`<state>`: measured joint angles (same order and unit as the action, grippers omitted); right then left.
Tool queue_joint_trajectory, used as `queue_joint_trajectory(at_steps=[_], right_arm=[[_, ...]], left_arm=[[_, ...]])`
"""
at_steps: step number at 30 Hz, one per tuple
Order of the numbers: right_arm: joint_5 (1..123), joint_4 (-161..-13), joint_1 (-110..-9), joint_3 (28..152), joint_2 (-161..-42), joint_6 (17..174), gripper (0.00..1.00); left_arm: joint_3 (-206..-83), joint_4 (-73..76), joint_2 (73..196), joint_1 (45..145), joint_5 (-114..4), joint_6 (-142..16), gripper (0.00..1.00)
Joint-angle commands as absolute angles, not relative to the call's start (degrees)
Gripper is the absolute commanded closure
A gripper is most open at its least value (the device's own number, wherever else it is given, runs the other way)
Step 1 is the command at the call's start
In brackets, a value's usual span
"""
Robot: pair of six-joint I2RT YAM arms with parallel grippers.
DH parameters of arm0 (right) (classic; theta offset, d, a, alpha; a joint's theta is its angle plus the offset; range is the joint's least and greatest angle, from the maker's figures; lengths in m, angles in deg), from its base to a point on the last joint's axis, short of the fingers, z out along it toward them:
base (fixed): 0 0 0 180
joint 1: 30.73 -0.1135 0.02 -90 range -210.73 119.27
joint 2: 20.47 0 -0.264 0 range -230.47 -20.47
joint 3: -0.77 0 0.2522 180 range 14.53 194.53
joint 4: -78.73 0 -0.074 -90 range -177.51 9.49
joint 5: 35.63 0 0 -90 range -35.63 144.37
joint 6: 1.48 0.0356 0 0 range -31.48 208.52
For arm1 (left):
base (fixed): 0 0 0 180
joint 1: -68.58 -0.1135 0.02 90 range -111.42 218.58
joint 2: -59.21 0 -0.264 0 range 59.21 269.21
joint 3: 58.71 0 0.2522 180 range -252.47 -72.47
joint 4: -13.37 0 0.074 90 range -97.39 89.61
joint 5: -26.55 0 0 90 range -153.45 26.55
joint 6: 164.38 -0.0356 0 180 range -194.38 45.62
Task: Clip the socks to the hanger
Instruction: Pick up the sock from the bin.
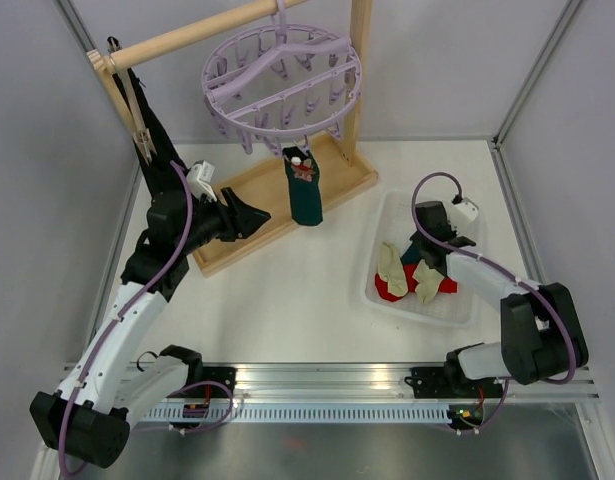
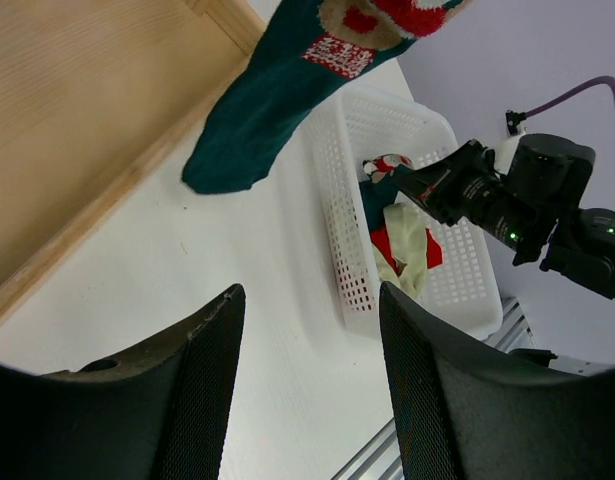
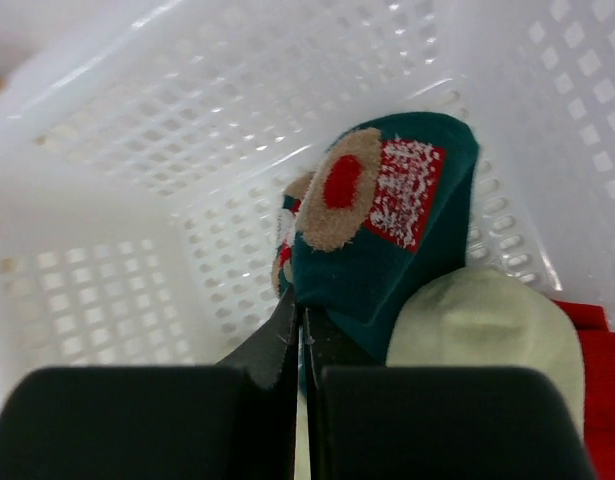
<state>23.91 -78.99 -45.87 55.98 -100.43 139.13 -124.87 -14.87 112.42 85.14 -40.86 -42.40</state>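
Observation:
The lavender hanger (image 1: 282, 80) hangs by its hook from the wooden rack's rod. One dark teal sock (image 1: 305, 192) with a red-white pattern hangs from a front clip; it also shows in the left wrist view (image 2: 257, 110). My left gripper (image 1: 262, 218) is open and empty (image 2: 309, 295), left of and below that sock. My right gripper (image 1: 424, 278) is down in the white basket (image 1: 380, 240), shut (image 3: 299, 310) on the edge of a second teal patterned sock (image 3: 387, 220). A cream sock (image 3: 477, 320) and a red sock (image 3: 597, 345) lie beside it.
The wooden rack's base board (image 1: 257, 200) lies under the hanger, with an upright post (image 1: 359, 70) at the right. A long black cloth (image 1: 152, 135) hangs at the rack's left end. Grey walls close in the table on the left, back and right.

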Motion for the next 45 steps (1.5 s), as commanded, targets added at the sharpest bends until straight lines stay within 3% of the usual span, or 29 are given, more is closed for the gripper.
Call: queue_joint_trajectory(at_steps=[1, 8, 16, 29, 45], right_arm=[[30.26, -79.33, -45.5, 59.0, -95.36, 136.95, 1.0], [40.12, -76.96, -45.59, 61.55, -87.02, 135.81, 1.0], [45.31, -72.39, -45.59, 65.59, -80.06, 135.54, 1.0], [62.62, -72.3, -45.59, 74.12, -76.98, 141.07, 1.0], [81.69, -77.75, -45.67, 74.03, -74.43, 148.98, 1.0]], left_arm=[[-124.86, -12.27, 111.68, 85.02, -39.19, -43.62, 0.38], [-123.27, -4.27, 110.36, 86.25, -34.97, -43.01, 0.38], [-125.81, 3.82, 112.38, 94.68, -36.28, -45.72, 0.38], [-130.2, 20.86, 123.88, 102.68, -37.08, -49.77, 0.37], [-136.1, 22.46, 137.25, 107.43, -43.13, -65.77, 0.3]])
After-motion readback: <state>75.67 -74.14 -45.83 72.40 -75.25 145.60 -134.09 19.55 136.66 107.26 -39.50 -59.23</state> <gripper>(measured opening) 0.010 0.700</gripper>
